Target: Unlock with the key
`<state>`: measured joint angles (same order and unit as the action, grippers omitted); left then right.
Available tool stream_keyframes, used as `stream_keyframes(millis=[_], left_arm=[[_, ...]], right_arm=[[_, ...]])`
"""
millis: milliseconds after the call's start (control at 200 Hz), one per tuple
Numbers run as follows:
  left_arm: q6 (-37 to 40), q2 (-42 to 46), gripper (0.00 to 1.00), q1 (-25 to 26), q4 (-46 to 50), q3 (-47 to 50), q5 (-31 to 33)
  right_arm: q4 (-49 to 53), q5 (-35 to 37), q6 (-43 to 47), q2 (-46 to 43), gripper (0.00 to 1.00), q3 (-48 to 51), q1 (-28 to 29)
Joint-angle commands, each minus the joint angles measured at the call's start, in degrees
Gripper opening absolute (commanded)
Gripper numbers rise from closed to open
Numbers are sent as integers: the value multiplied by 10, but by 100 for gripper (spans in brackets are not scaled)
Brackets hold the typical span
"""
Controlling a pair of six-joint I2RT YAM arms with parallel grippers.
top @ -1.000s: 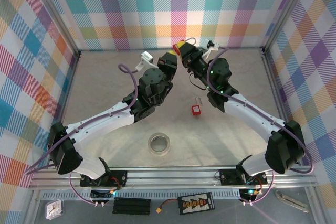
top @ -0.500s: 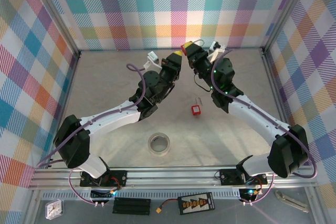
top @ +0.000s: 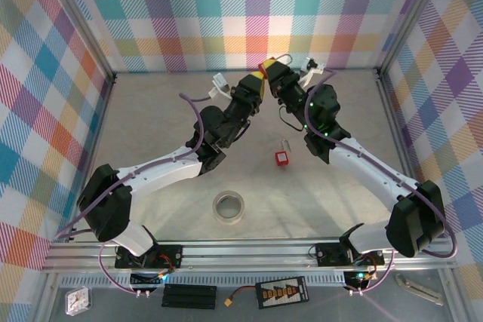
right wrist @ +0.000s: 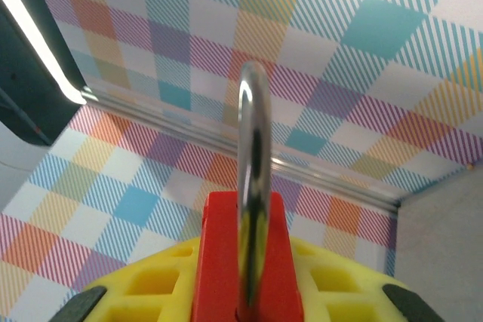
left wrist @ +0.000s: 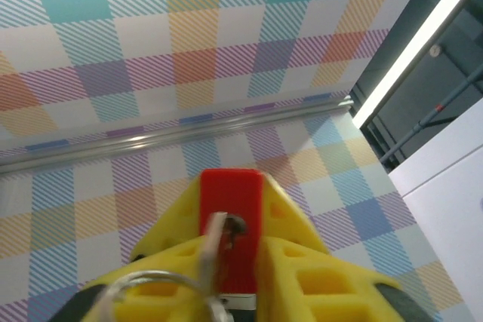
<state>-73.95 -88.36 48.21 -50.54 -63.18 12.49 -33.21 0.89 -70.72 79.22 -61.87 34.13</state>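
Padlock (top: 263, 65) (red body, steel shackle (right wrist: 253, 148)) is raised between your arms, clamped in the right gripper (top: 270, 75). Key (left wrist: 216, 246) sits in its slot. I can't tell the left gripper's (top: 253, 88) grip, its fingers are cropped.

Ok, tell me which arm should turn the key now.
Left. The left gripper faces the keyhole end of the lock, where the key already sits; the right gripper holds the lock from the shackle end, so it should just steady it.
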Motion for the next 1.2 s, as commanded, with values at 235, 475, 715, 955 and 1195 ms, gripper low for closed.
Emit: stream_keyframes(millis=[235,475,715,955,1195], left_arm=[[21,70,48,33,61,39,-188],[21,115,54,21,85,89,-164],[18,154,57,8,107,133,-148],[18,194,58,-3,124,178,-127],[25,242,59,-28,155,204,-123]], right_arm=[[175,-265,18,27,0,40,104],[177,-258,13,26,0,44,99],[174,-250,8,21,0,48,92],[182,-246,8,12,0,50,89],[186,-236,7,3,0,60,85]])
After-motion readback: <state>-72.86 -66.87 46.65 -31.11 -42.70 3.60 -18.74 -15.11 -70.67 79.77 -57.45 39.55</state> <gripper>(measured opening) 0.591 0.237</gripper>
